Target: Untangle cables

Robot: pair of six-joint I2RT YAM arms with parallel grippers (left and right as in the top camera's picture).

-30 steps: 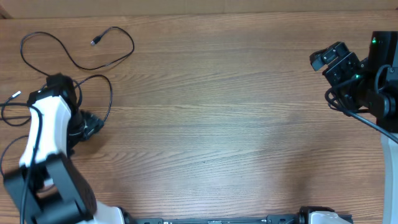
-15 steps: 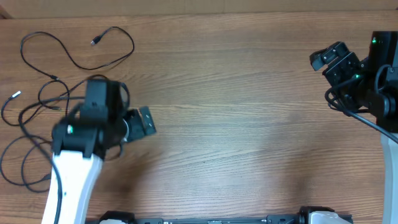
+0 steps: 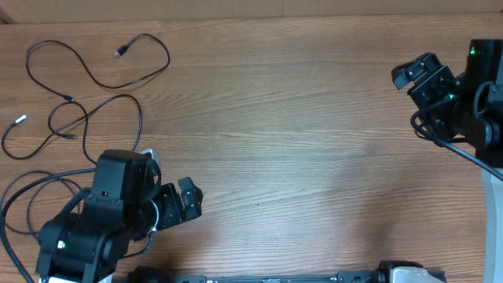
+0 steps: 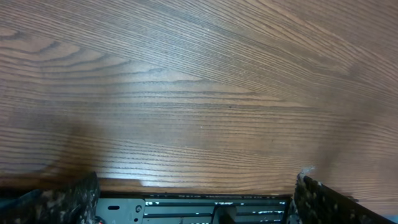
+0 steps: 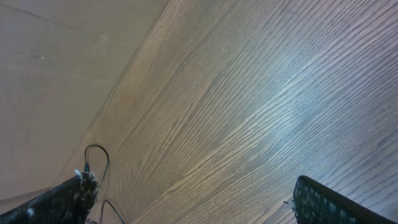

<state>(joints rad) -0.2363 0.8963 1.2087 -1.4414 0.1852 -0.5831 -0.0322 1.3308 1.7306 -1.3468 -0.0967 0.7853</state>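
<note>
**A:** What sits closest to us?

**B:** The left gripper [image 3: 189, 202], well above the table by the near edge toward the near-left corner. Its fingers are spread wide with nothing between them, and its wrist camera shows bare worktop [image 3: 314, 157] and a metal rail at the table's edge.

**A:** And the cables [image 3: 119, 53]?

**B:** There are dark loops beside the left arm at the near-left corner. I can't tell whether they are a task cord or the arm's own lead. Farther back along the left edge, one cord ends in a silvery tip [image 3: 20, 120] and loops loosely across the wood. Beyond it, another sweeps a wide open curve into the far-left corner, with its small plug lying inside the curve. The two appear to meet at one spot. Both grippers are well apart from them.

**A:** How will they handle?

**B:** I'd expect them to be light and limp, so a tugged cord will likely slide and drag its neighbour along. The best hold is probably just behind a plug, where the cord is thicker and stiffer than the flat mid-span.

**A:** And the right gripper [image 3: 410, 71]?

**B:** It is at the right edge toward the far-right corner, also released and empty.
</note>
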